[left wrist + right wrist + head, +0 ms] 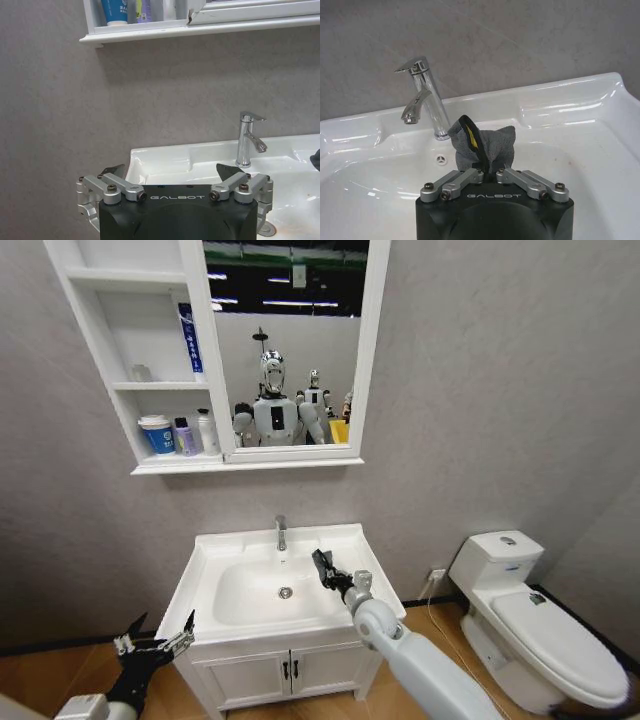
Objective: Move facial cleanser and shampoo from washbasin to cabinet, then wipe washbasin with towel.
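**bottles are up, wiping is what's left**

from where i stand, the moving part looks finished. the bottom niche of the cabinet (125, 370) holds a blue-and-white cup (157, 434), a small purple bottle (185, 437) and a white bottle (207, 431) side by side, and a tall blue tube (187, 337) stands in the niche above. i can't read the labels well enough to say which is the cleanser and which the shampoo, but nothing of that sort is left on the washbasin (205, 570).

the right gripper (325, 571) is over the right side of the bowl, near the tap (281, 532), with its fingers pinched on the towel (482, 145). the cloth sticks up bunched between them, its yellow-green edge showing. i can't tell whether it touches the ceramic yet.

the left gripper (155, 643) hangs low by the vanity's front left corner, fingers spread wide and holding nothing.

so i'd judge the wipe itself is what remains; the basin's rim and bowl show no sign either way of having been gone over.
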You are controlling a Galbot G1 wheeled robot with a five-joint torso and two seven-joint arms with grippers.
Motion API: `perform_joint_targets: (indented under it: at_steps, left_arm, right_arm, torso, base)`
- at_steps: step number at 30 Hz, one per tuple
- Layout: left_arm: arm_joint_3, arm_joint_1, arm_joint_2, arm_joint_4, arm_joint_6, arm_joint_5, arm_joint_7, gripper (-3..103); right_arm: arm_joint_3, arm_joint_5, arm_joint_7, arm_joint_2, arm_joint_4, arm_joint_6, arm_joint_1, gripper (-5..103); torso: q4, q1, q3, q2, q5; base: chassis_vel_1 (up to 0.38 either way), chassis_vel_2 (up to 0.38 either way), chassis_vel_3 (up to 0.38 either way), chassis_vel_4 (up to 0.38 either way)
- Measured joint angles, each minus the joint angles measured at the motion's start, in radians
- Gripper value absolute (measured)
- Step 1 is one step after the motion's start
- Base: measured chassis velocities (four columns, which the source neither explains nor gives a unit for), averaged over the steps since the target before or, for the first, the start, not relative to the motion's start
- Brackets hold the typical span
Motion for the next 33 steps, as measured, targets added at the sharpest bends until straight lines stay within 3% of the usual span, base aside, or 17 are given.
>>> perform_joint_targets:
  at_steps: [13,18,22,33]
  left_arm:
    - [0.0,0.0,0.0,0.0,0.0,0.0,0.0,100]
    - [0.0,0.0,0.0,0.0,0.0,0.0,0.0,100]
    - [0.0,0.0,0.0,0.0,0.0,0.0,0.0,100]
    - [0.0,0.0,0.0,0.0,0.0,0.0,0.0,100]
  right_arm:
    - [-0.024,0.0,0.021,0.012,-0.013,-0.005,0.002,5]
    - [-0.073,0.068,0.125,0.026,0.055,-0.036,-0.02,5]
    - [-0.083,0.077,0.151,0.031,0.057,-0.039,-0.028,5]
    - [-0.059,0.042,0.18,-0.045,0.123,-0.04,-0.146,5]
  torso:
    - [0.0,0.0,0.0,0.0,0.0004]
    - [0.0002,0.002,0.001,-0.001,0.0008]
    - [-0.0005,0.002,0.0,-0.001,-0.0005]
    - [-0.0003,-0.001,0.0,0.0,0.0001]
  base:
    - [-0.166,0.163,0.176,-0.174]
    - [-0.212,0.209,0.196,-0.179]
    - [-0.136,0.103,0.037,-0.034]
    - [0.029,-0.017,-0.025,0.012]
